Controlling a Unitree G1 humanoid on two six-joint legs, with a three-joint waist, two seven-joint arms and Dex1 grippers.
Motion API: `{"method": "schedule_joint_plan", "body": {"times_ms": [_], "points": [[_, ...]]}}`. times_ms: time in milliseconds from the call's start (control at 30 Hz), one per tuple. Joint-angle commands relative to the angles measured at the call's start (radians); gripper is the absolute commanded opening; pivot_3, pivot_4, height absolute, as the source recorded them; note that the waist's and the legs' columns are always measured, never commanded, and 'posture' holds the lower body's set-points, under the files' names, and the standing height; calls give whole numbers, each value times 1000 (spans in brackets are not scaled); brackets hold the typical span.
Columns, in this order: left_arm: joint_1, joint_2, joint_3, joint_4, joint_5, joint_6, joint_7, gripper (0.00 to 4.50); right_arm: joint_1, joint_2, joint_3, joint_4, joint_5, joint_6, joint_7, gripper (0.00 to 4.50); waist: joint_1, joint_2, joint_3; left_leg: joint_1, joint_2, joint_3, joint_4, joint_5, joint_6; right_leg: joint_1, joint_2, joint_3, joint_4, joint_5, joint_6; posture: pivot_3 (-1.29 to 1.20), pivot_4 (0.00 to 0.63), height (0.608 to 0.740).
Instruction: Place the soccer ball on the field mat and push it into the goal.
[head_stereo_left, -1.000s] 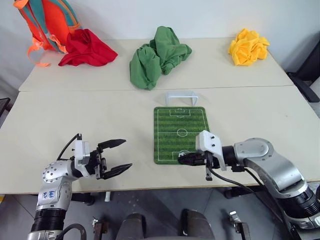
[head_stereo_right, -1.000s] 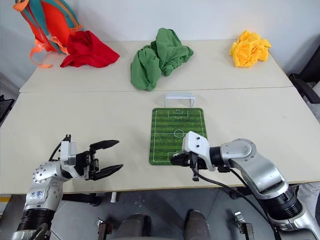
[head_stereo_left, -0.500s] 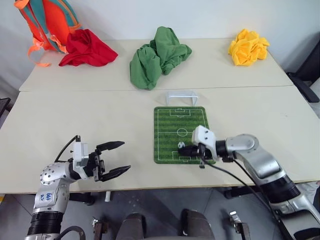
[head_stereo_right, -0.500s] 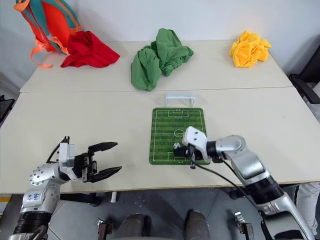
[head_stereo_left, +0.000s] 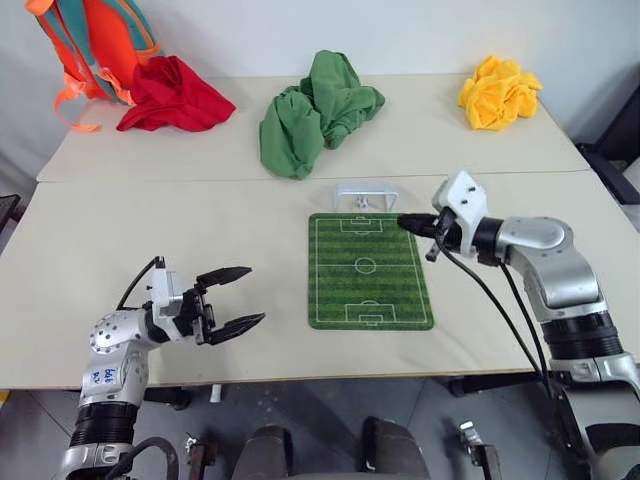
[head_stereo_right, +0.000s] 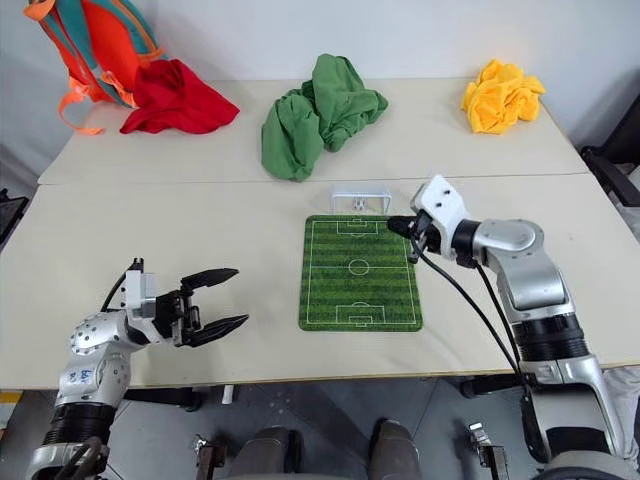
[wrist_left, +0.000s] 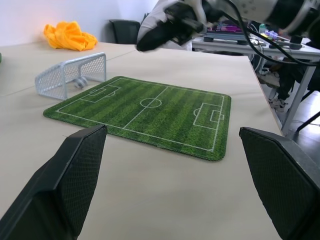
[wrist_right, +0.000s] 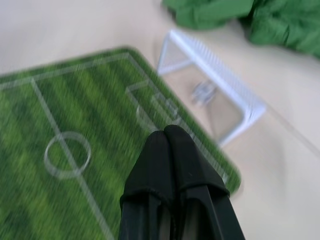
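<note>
Surface (head_stereo_left: 200, 210): two pale tops butted together, with a red cloth (head_stereo_left: 172, 95), green cloth (head_stereo_left: 315, 110) and yellow cloth (head_stereo_left: 497, 92) along the far edge and an orange backpack (head_stereo_left: 90, 40) at the far left corner. Field mat (head_stereo_left: 368, 270) lies flat near the middle of the front half, short end toward the goal (head_stereo_left: 364, 193), which stands just past the mat's far edge. Soccer ball (wrist_left: 80, 82) sits inside the goal frame by the net, off the mat. Right gripper (head_stereo_left: 410, 222) hovers over the mat's far right corner near the goal mouth, fingers pressed together with nothing between them. Left gripper (head_stereo_left: 232, 300) is parked at the front left of the surface, well apart from the mat, fingers spread wide and empty. Judgement: the ball is in, so the task looks essentially done; only pulling the right arm back is left.
</note>
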Motion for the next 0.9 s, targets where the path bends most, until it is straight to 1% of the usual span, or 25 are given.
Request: {"method": "schedule_joint_plan", "body": {"times_ms": [33,100,200,233,300,367,433,567,633,667,700,900], "points": [[-16,10,17,35,5,-22,-1,4500,60,-74,-87,-56,40,-10,42,15,1,0,0,0,0,0,0,0,0,0,0,0,0,0,0,0,150,740],[-25,11,22,52,5,-23,2,4500,91,-98,-101,-52,43,-23,58,15,4,0,0,0,0,0,0,0,0,0,0,0,0,0,0,0,150,740],[-46,15,46,99,1,-32,19,4500,205,-138,-166,-9,98,-102,162,15,5,-1,0,0,0,1,0,0,0,0,0,0,0,0,0,0,150,740],[-50,18,53,113,0,-35,20,4500,238,-142,-192,-3,141,-106,211,185,4,-1,0,1,0,0,0,0,0,1,0,0,0,0,0,0,150,740],[-53,22,60,130,4,-42,18,4500,262,-139,-228,43,174,-172,267,590,1,-1,0,1,0,1,0,0,1,1,0,0,-1,0,0,0,150,740],[-50,33,82,149,-3,-36,22,4500,291,-139,-269,87,219,-226,339,1194,-3,-1,0,2,0,2,0,0,1,1,0,0,-1,0,0,0,150,740],[-46,40,94,164,-7,-40,18,4500,301,-149,-282,136,215,-274,371,1873,-4,-1,0,2,1,2,1,0,0,1,0,1,0,0,0,0,150,740],[-25,60,126,175,-23,-27,13,4500,319,-154,-312,247,201,-390,410,3161,-1,-1,0,3,1,2,1,0,0,2,0,1,0,0,0,0,150,740],[-17,68,142,179,-28,-24,11,4500,320,-154,-329,305,196,-433,400,3778,0,-1,0,3,1,2,2,0,0,2,0,1,0,0,0,0,150,740],[-14,71,147,182,-27,-28,8,4500,318,-151,-341,327,210,-446,410,4171,1,-1,0,2,1,2,1,0,0,2,0,1,0,0,0,0,150,740],[-12,71,150,181,-25,-32,7,4500,315,-149,-349,345,220,-456,421,4415,1,-1,0,3,1,2,1,0,0,2,0,1,0,0,0,0,150,740],[5,90,174,190,-42,-39,-54,4500,343,-181,-398,425,238,-495,468,4462,1,-1,0,3,1,2,1,0,0,2,0,1,0,0,0,0,150,740]]}}
